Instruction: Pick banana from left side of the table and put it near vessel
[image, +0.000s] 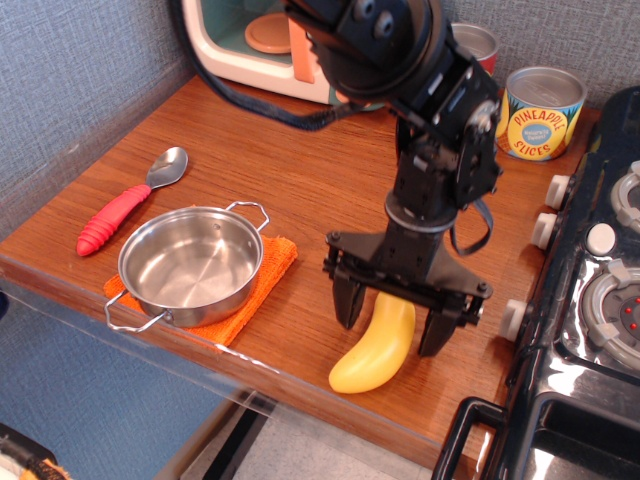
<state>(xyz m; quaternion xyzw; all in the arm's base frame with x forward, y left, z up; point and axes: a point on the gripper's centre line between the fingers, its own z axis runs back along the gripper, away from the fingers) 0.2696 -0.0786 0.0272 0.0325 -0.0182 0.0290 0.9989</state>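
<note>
We are letting go of the plump yellow toy banana (376, 346), our black gripper (393, 322) standing wide open around it as it is lying on the brown wooden table (300, 170) at three o'clock from the shiny steel pot (190, 265), so next we should probably lift straight up.

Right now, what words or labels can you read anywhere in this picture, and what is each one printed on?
"PINEAPPLE SLICES" on the yellow can at the back right.
The label of the red can behind the arm is hidden, so it is unreadable.
The toy microwave's buttons show no legible marks.
</note>
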